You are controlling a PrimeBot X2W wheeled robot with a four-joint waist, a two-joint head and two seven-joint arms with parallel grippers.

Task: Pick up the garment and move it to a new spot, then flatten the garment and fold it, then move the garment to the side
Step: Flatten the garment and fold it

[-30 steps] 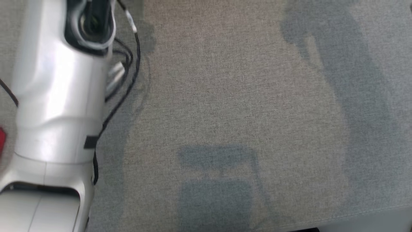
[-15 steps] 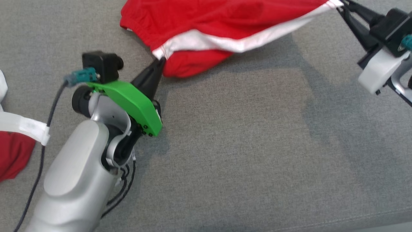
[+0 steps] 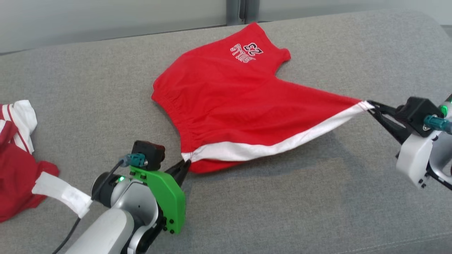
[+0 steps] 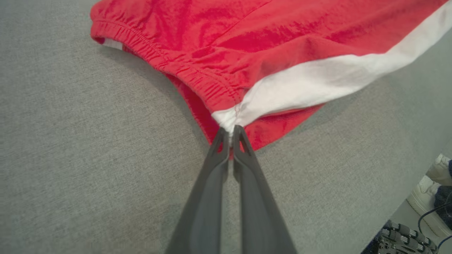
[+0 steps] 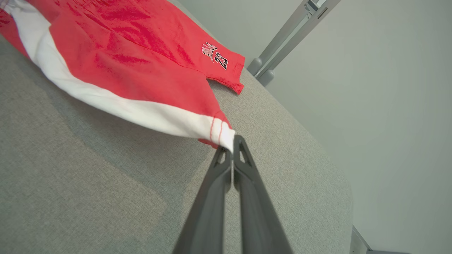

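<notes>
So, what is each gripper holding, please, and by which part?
Both hold the red shorts: the left gripper pinches the waistband end of the white side stripe, the right gripper its hem end.

Prob. a robotics lab / test rm, not a home: grey fabric-covered counter (image 3: pixel 282 211) as work surface, bare pale wall (image 3: pixel 106 17) right behind counter, metal post (image 3: pixel 233 10) at counter's far edge, shoe (image 4: pixel 432 176) on floor beside counter.

Grey woven cushion (image 3: pixel 282 211) stretching wide, a stitched seam running along its near edge. Red shorts (image 3: pixel 226 102) with a white side stripe lie across its far middle. A crumpled red-and-white garment (image 3: pixel 16 169) sits at the left edge, well apart.
</notes>
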